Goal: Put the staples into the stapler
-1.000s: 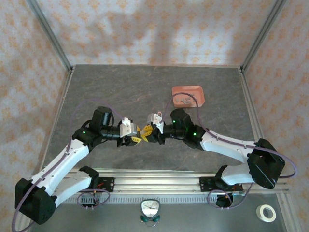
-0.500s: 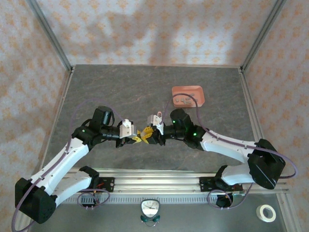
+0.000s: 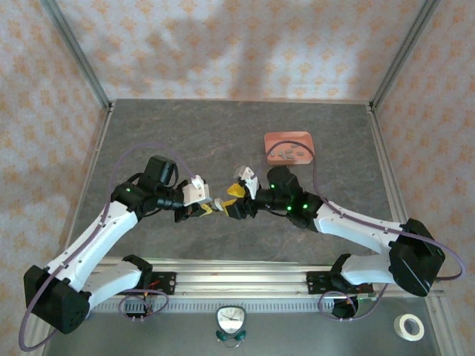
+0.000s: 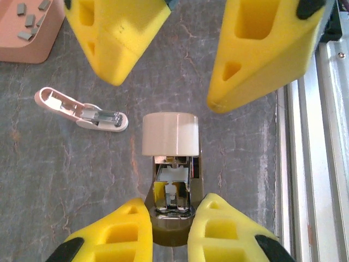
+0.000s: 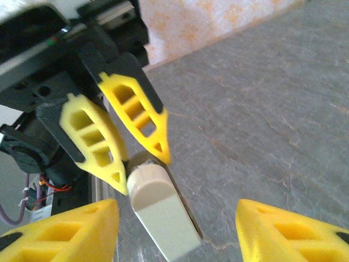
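Behind and to the right of where the two arms meet at mid-table, the grey, stone-veined table [image 3: 185, 141] carries a salmon-pink shallow tray [image 4: 27, 49] with rounded walls, cut off by the frame edge in the left wrist view. The left claw [image 4: 170, 210] is clamped on the dark olive rear end of a stapler [image 4: 169, 134]; its yellow foam pads, wedge-shaped with hollow cells, press both sides. The stapler has a smooth cream cap standing up and bright metal works exposed beneath it; its rear tip is hidden between the pads. The right claw [image 4: 163, 90] stands spread wide, holding nothing, its pads clear of the cream cap. Beside the tray lies a small pink-and-white hinged piece [image 4: 82, 112] with metal inside; what it is cannot be told. The staples [image 4: 30, 21], short dark grey bars, lie loose in the tray.
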